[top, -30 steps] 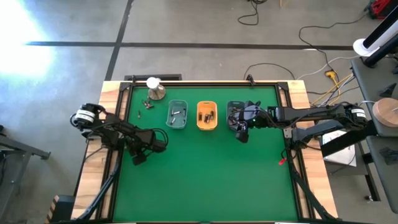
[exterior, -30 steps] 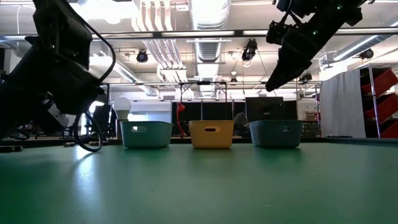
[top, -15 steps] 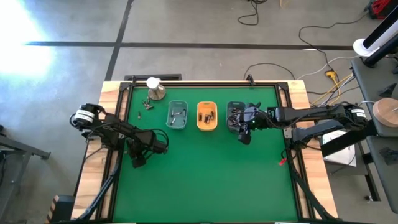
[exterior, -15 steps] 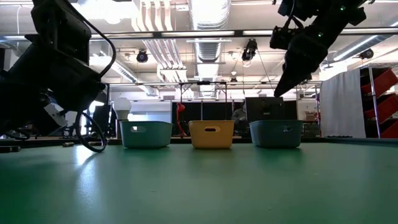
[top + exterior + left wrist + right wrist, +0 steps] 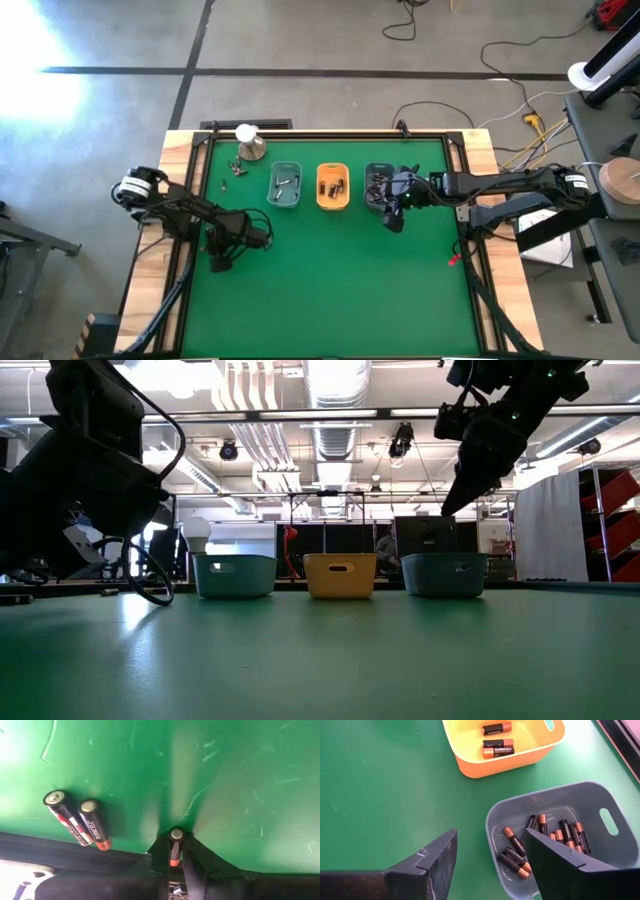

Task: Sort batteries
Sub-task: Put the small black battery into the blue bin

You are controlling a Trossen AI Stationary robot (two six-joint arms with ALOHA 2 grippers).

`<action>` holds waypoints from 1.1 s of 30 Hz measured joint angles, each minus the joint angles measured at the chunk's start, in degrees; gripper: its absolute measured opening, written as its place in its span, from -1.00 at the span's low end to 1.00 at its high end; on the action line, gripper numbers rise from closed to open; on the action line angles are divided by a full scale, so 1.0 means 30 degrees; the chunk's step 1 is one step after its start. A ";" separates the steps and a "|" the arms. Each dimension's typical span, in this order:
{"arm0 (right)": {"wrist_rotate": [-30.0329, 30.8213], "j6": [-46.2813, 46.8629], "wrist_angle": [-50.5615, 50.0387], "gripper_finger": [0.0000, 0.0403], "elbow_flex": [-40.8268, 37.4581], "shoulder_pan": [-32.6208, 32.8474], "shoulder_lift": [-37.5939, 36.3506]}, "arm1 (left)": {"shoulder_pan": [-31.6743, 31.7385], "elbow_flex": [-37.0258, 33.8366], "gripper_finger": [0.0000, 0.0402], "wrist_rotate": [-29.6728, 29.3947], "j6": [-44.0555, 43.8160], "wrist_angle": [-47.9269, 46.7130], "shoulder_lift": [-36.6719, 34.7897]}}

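Observation:
My left gripper (image 5: 221, 263) is low over the green mat near the table's left side, shut on one small battery (image 5: 174, 848). Two loose batteries (image 5: 65, 815) (image 5: 93, 824) lie side by side on the mat close to it. My right gripper (image 5: 490, 840) hangs open above the near rim of the blue-grey tray (image 5: 594, 800), which holds several batteries (image 5: 517, 851). In the orange tray (image 5: 470, 766) lie three batteries (image 5: 497, 746). The pale teal tray (image 5: 285, 185) holds a few more. Some tiny batteries (image 5: 235, 170) lie on the mat near the far left. My left gripper pinches the battery's sides (image 5: 174, 854) between its two fingertips. The fingers slant steeply down and lie along the battery. Its silvery end (image 5: 176, 835) sticks out past the fingertips toward the mat. Whether that end touches the mat, I cannot tell.
A round metal dome with a white ball (image 5: 248, 145) stands at the mat's far left corner. The three trays stand in a row across the far half (image 5: 338, 574). Green mat (image 5: 340, 290) stretches bare toward the near edge. A wooden frame (image 5: 178, 150) borders the table.
My left gripper has rolled a little about its own axis and stayed in place near the table's left. My right gripper has tipped slightly further down over the blue-grey tray.

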 joint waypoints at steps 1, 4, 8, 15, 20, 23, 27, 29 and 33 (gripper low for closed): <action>-0.0053 0.0002 -0.0007 0.09 0.0000 0.0000 0.0000 | -0.0051 -0.0002 -0.94 -0.0124 0.0030 0.0004 -0.0007; -0.0492 -0.0043 -0.0099 0.09 0.0082 0.0005 0.0000 | -0.0336 0.0066 -0.90 -0.0537 0.0033 0.0009 -0.0008; -0.0486 -0.0419 -0.0023 0.10 0.0661 0.0259 -0.0007 | -0.0828 0.0705 -0.95 -0.1450 0.0028 -0.0025 0.0002; -0.0476 -0.1181 0.2193 0.10 0.1239 0.0990 -0.0007 | -0.1213 0.2191 -0.96 -0.2906 -0.0635 0.1055 -0.0053; -0.0469 -0.1368 0.3940 0.09 0.1060 0.2011 -0.0007 | -0.1351 0.3483 -0.96 -0.4793 -0.1309 0.3030 -0.0068; -0.0469 -0.1382 0.4331 0.07 0.1035 0.2838 0.0000 | -0.1376 0.4407 -0.96 -0.6091 -0.1487 0.5113 -0.0039; -0.0449 -0.1373 0.4694 0.04 0.1035 0.3889 0.0000 | -0.1369 0.5046 -0.96 -0.7711 -0.1394 0.8269 -0.0031; -0.0316 -0.1347 0.4696 0.03 0.1035 0.4303 0.0000 | -0.1369 0.5005 -0.96 -0.8166 -0.1350 1.0344 -0.0031; -0.0299 -0.0680 0.4479 0.01 0.1035 0.4964 0.0000 | -0.1450 0.3885 -0.96 -0.8410 -0.1638 1.4482 -0.0031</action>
